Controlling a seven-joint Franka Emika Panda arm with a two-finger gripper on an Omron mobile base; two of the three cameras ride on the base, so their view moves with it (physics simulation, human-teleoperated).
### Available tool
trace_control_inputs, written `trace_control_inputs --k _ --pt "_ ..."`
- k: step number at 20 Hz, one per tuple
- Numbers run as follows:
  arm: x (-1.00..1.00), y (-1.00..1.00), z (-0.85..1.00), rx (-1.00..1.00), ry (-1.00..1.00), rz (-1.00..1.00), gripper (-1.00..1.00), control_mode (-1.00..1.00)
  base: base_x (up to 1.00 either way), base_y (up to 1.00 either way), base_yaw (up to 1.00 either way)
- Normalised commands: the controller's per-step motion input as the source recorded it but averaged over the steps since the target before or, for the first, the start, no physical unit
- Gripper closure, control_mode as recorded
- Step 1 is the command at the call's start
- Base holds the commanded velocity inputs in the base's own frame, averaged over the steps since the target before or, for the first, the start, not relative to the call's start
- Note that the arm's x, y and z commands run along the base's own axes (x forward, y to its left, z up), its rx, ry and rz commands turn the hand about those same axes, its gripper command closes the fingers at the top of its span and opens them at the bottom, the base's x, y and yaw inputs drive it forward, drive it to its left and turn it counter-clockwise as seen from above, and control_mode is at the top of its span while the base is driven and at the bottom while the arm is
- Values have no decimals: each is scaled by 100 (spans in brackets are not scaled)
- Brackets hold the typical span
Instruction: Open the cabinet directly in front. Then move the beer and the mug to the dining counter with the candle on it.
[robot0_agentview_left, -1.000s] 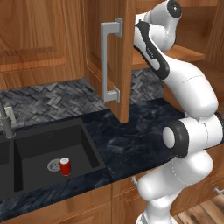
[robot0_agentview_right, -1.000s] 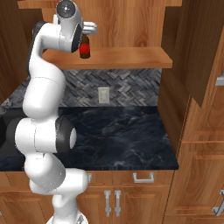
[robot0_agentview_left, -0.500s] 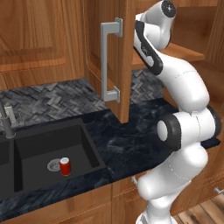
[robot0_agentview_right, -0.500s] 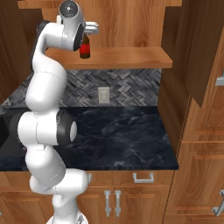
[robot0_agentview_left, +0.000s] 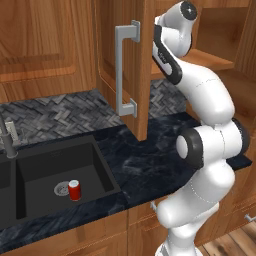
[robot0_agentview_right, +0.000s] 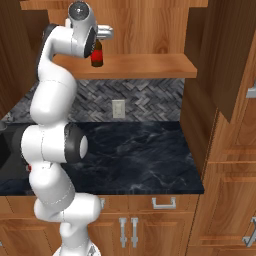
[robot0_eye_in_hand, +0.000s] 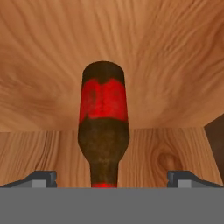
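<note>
On the open reddish-brown wooden cabinet's (robot0_agentview_right: 150, 30) shelf, near its left end, stands one dark brown glass beer bottle with red label (robot0_agentview_right: 96, 55). The two-finger gripper (robot0_eye_in_hand: 112, 180) comes in, jaws spread fully wide either side of its neck, gripping nothing! Door's open, so it's bottle-fetching now; next, close squarely on the glass. One red can (robot0_agentview_left: 74, 190) sits in the black sink (robot0_agentview_left: 30, 165).
</note>
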Motion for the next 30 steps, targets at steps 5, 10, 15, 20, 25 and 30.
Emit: trace_control_inputs --k 5,10,15,20,25,30 --pt "13 3 -1 0 0 0 -100 -100 0 0 0" --pt "33 0 -3 0 2 0 -100 -100 0 0 0" --pt "31 0 -1 0 1 0 -100 -100 0 0 0" --pt "16 0 0 0 0 0 -100 -100 0 0 0" --pt "7 0 0 0 0 0 -100 -100 0 0 0" --pt "0 18 0 -2 0 0 100 -100 0 0 0"
